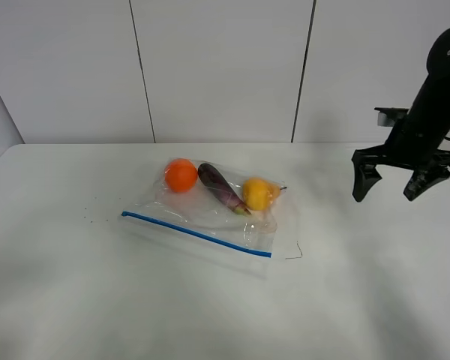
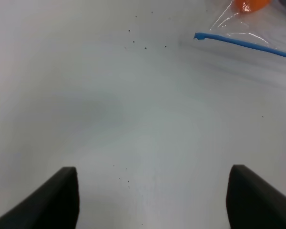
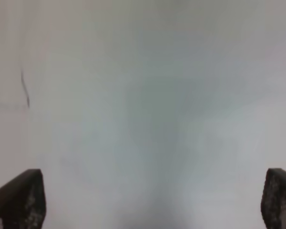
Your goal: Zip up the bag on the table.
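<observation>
Lying on the table (image 1: pixel 60 285), the bag (image 1: pixel 210 217) holds produce.

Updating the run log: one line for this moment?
bag: on table, untouched | left gripper: open, empty | right gripper: open, empty

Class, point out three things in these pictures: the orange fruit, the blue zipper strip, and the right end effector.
orange fruit (image 1: pixel 181 175), high exterior view, centre of its skin.
blue zipper strip (image 1: pixel 199 235), high exterior view, middle of the strip.
right end effector (image 1: pixel 391 187), high exterior view, midway between its fingertips.
</observation>
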`<state>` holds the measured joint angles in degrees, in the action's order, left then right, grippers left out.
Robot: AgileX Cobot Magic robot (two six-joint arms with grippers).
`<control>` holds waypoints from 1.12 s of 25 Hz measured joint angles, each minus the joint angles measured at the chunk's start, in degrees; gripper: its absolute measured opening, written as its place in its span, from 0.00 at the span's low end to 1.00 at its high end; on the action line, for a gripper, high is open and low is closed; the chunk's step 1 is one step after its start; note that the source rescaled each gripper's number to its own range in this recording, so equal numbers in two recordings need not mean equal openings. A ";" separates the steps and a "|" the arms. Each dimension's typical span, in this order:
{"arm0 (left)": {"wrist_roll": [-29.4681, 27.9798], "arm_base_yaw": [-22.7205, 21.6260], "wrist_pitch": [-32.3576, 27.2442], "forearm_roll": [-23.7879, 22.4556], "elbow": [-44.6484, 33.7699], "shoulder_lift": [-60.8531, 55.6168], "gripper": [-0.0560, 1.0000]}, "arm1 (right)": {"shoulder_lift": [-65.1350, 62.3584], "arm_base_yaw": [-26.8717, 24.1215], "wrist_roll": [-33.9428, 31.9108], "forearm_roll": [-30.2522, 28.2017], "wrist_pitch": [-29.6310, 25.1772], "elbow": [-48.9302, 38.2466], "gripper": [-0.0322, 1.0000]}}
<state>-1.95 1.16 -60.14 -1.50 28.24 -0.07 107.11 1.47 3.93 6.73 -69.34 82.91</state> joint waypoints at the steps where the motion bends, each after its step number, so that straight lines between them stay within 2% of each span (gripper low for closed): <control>1: 0.00 0.00 0.00 0.00 0.00 0.00 1.00 | -2.61 0.00 0.00 -0.07 0.00 -3.16 1.00; 11: 0.00 0.00 0.00 0.00 0.00 0.00 1.00 | -33.75 0.00 0.00 -1.20 0.51 -33.70 1.00; 15: 0.00 0.00 0.00 0.00 0.00 0.00 1.00 | -48.40 0.00 0.00 -1.66 6.24 -43.32 1.00; 16: 0.00 0.00 0.00 0.00 0.00 0.00 1.00 | -56.66 0.00 0.00 -2.01 9.75 -46.91 1.00; 19: 0.00 0.00 0.00 0.00 0.00 0.00 1.00 | -68.01 0.00 0.00 -2.26 12.87 -51.19 1.00; 28: 0.00 0.00 0.00 0.00 0.00 0.00 1.00 | -93.59 0.00 -2.12 -5.73 10.92 -54.51 1.00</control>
<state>-1.95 1.16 -60.14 -1.50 28.24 -0.07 13.53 1.47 1.81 1.01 -58.42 28.40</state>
